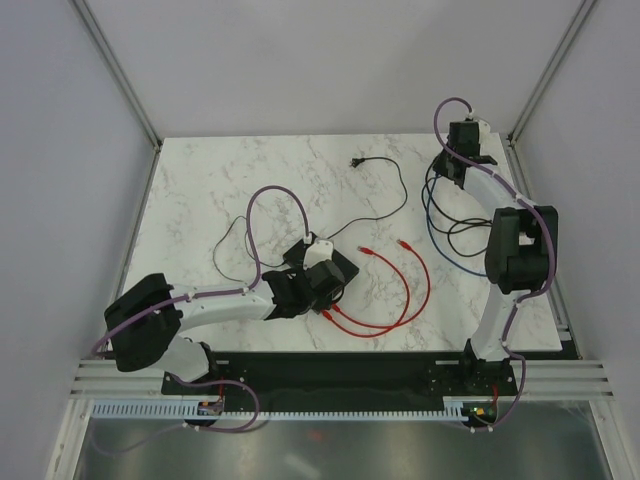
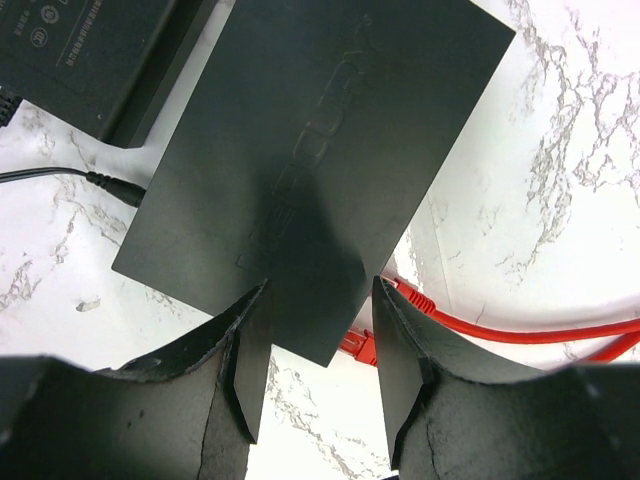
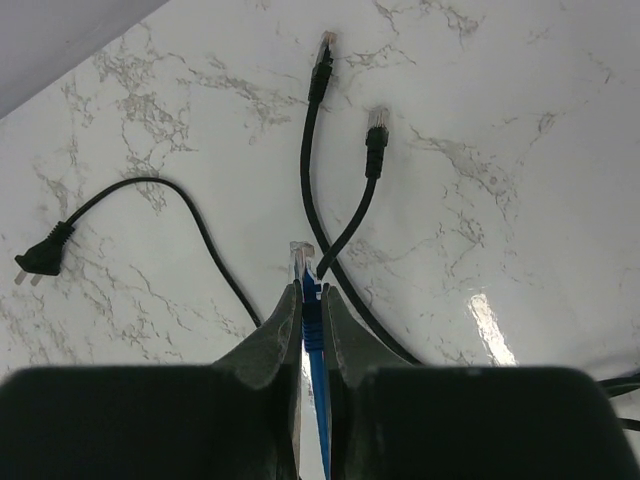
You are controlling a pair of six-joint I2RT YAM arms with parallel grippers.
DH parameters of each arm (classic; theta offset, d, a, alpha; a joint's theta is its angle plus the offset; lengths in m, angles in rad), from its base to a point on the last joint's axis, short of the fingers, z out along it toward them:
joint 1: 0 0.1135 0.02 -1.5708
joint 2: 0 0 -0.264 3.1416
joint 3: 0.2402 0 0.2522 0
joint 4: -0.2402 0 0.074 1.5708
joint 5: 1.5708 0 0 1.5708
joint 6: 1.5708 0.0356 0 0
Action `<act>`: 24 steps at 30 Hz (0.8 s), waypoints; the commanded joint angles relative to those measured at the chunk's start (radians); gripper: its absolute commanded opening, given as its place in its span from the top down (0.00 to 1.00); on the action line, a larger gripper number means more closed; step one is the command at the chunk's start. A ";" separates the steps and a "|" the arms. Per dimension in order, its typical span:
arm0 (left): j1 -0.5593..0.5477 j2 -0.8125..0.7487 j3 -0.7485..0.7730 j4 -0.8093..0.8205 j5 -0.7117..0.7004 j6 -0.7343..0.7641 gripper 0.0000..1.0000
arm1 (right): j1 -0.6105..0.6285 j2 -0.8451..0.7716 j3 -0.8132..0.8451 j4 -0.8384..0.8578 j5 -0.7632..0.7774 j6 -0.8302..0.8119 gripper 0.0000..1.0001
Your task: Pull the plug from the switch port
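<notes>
Red plugs sit in the switch's long edge; left arm is over the switch, right arm is far off and occupied

Switch (image 2: 320, 150) lies mid-table (image 1: 200, 190) toward the front. Left gripper (image 2: 321, 283) is over it, jaws half spread and hovering above its near corner. Two red plugs (image 2: 356, 345) sit in the long edge on that gripper's right-finger side, axes square to the edge and pointing toward the right arm's side and the near table edge, so the pull should run that way. Right gripper (image 3: 308, 290) is well apart at the far right corner, pinched on a blue cable (image 3: 318, 385) just behind its clear plug (image 3: 302, 258), which is free of any port. Judgement: right arm must drop the blue lead, then come left and nearward
</notes>
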 commanded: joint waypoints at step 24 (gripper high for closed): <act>0.016 -0.014 -0.012 0.041 0.004 0.010 0.49 | 0.151 -0.403 -0.302 -0.069 -0.002 -0.052 0.43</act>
